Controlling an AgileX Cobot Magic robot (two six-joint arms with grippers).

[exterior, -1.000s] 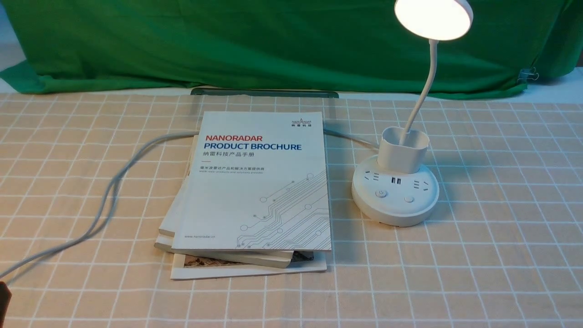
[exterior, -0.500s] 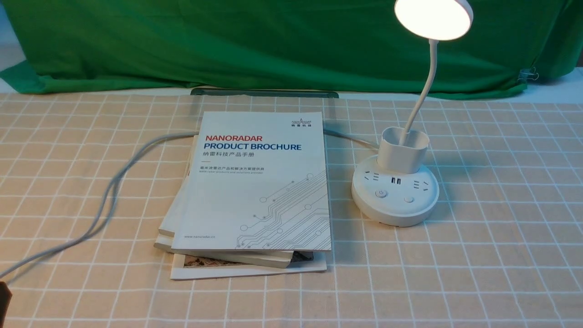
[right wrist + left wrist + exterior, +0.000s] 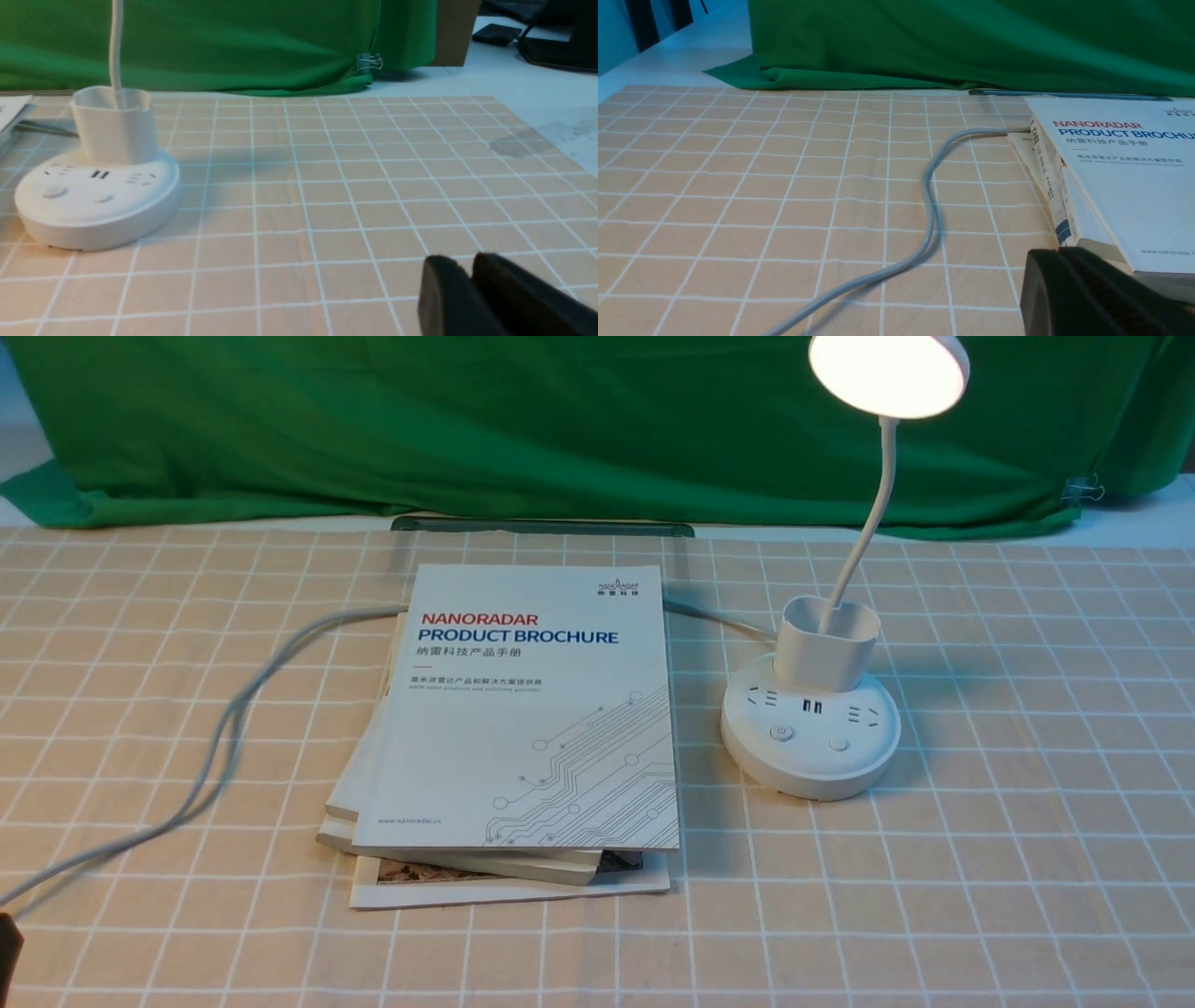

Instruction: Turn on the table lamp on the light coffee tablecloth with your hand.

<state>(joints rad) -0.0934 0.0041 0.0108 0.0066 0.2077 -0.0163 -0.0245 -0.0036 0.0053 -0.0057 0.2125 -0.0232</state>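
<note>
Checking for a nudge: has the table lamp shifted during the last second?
No. The table lamp sits on the same squares of the light coffee tablecloth, same gap from the brochure.

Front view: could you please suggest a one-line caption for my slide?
Lit white table lamp on a checked beige tablecloth, beside a stack of brochures, green cloth behind.
</note>
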